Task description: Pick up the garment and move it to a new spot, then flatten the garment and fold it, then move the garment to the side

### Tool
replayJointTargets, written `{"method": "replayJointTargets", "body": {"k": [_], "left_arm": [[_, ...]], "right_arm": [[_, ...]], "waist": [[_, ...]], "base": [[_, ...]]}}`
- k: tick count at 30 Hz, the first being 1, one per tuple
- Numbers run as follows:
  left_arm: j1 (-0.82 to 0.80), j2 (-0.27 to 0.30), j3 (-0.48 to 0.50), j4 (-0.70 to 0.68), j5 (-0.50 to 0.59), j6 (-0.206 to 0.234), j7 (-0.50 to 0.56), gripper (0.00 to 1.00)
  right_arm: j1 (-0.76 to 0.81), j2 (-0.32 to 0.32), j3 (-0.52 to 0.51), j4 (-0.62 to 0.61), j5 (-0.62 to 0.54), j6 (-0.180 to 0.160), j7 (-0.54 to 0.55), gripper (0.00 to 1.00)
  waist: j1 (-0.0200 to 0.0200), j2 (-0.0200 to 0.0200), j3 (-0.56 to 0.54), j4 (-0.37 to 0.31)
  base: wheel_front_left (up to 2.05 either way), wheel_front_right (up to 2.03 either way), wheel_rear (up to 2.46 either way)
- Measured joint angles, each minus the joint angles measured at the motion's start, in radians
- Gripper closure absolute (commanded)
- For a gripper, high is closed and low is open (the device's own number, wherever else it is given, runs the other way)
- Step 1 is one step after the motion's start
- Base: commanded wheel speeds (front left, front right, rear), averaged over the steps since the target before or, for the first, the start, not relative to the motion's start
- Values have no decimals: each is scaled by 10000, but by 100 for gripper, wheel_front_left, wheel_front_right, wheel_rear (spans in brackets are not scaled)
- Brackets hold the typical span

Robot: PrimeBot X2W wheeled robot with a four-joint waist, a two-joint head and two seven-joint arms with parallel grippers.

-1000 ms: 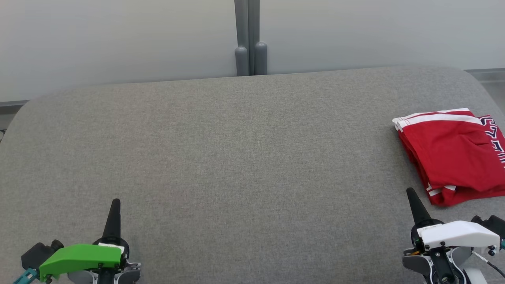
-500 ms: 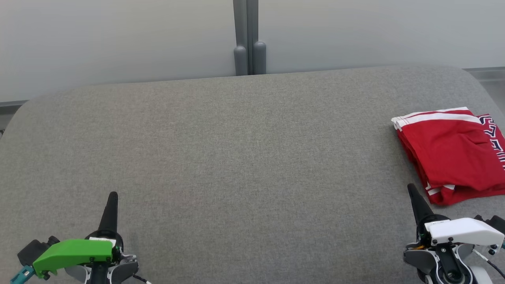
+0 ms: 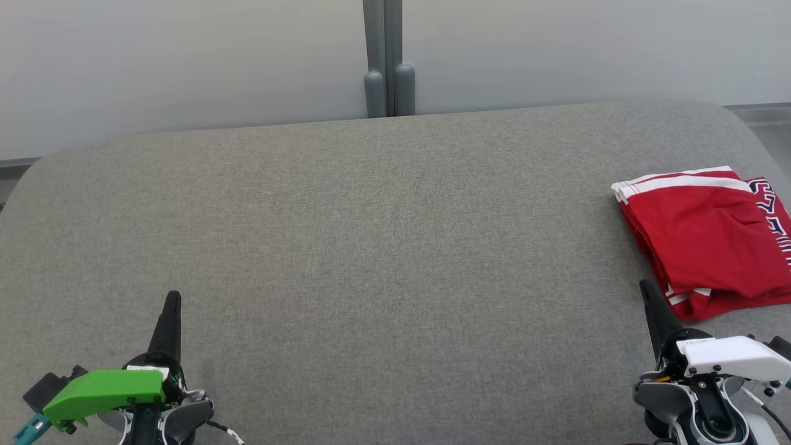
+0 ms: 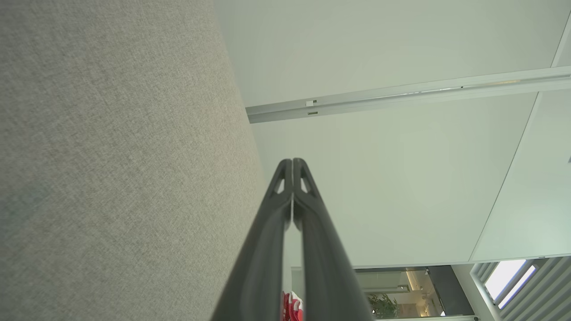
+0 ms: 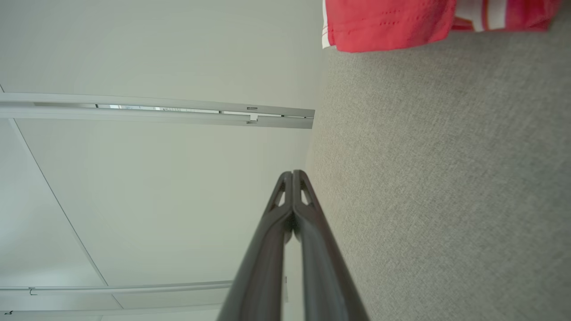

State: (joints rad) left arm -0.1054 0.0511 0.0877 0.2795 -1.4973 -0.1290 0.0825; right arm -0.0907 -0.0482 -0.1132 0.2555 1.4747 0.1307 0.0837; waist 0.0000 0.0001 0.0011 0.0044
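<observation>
At 3 o'clock in the head view, near the right end of the grey padded surface (image 3: pixel 383 235), lies the red garment (image 3: pixel 704 241). It is folded into a compact packet with white stripes along its far edge and dark lettering at the side that the picture cuts off, so I cannot judge how neat that side is. The right wrist view shows its near edge (image 5: pixel 383 22) resting flat on the padding.

Just beside the garment's near corner, at 5 o'clock, the right gripper (image 3: pixel 646 289) has its 2 fingers pressed together and holds nothing; it is not touching the cloth. The left gripper (image 3: pixel 172 303), at 7 o'clock and well apart from the garment, is closed and empty too. Both wrist views show the fingers meeting at the tips (image 4: pixel 292 161) (image 5: pixel 293 173).

Over the last second the whole picture slid a little, which I take for the camera. The garment has kept its place on the padding, while each gripper has drifted slightly outward toward its own corner. To my judgement the fold and the move to the side are done, and the arms are only retiring.
</observation>
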Motion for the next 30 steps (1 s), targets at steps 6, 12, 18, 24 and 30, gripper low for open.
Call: {"method": "replayJointTargets", "body": {"k": [6, 12, 18, 24, 30], "left_arm": [[-78, -6, 61, -56, -477, 0, 127, 100], [-109, -10, 104, -104, -811, 0, 221, 100], [-150, -12, 140, -140, -1137, 0, 305, 100], [-174, -13, 142, -142, -1139, 0, 305, 100], [-176, -13, 142, -142, -1139, 0, 305, 100]], "right_arm": [[-60, -4, -48, -27, 554, 0, 125, 100], [-121, -6, -90, -42, 1011, 0, 224, 100], [-166, -10, -121, -65, 1342, 0, 307, 100], [-168, -10, -123, -67, 1342, 0, 307, 100], [-168, -10, -125, -69, 1342, 0, 309, 100]], "waist": [[0, 0, 9, -18], [0, 0, 18, -33], [0, 0, 23, -45], [0, 0, 23, -45], [0, 0, 23, -45]], "base": [[0, 0, 0], [0, 0, 0], [0, 0, 0], [0, 0, 0], [0, 0, 0]]}}
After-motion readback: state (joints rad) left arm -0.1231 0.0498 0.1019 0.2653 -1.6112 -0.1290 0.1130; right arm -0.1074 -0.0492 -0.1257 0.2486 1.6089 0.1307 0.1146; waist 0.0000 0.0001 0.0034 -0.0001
